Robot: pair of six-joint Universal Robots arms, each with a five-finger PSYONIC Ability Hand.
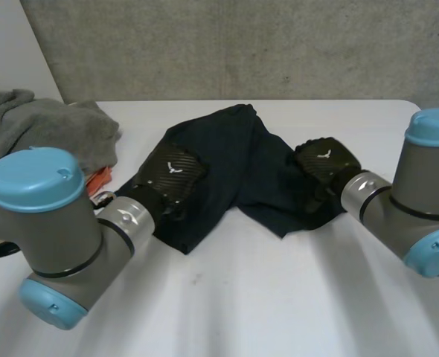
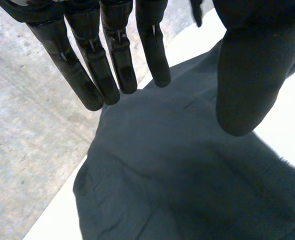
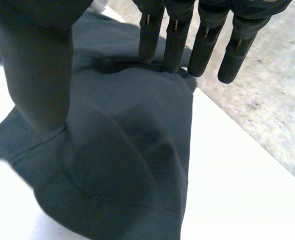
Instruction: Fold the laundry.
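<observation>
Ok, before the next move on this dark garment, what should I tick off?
1. Left hand open, fingers straight: ok.
2. Right hand open, fingers straight: ok.
3. Either hand gripping the dark garment: not ok, neither does.
4. Garment lying flat: not ok, bent and creased.
5. Grey clothes pile apart from garment: ok.
6. Hands touching the cloth: cannot tell.

I can read no words and no numbers anywhere. The only sign I see is a small white mark (image 1: 173, 166), shaped a bit like a tick or a flying bird. It is on the back of the left hand (image 1: 182, 180). A second white mark (image 1: 324, 155) just like it is on the back of the right hand (image 1: 332, 166). I cannot tell what brand it stands for.
</observation>
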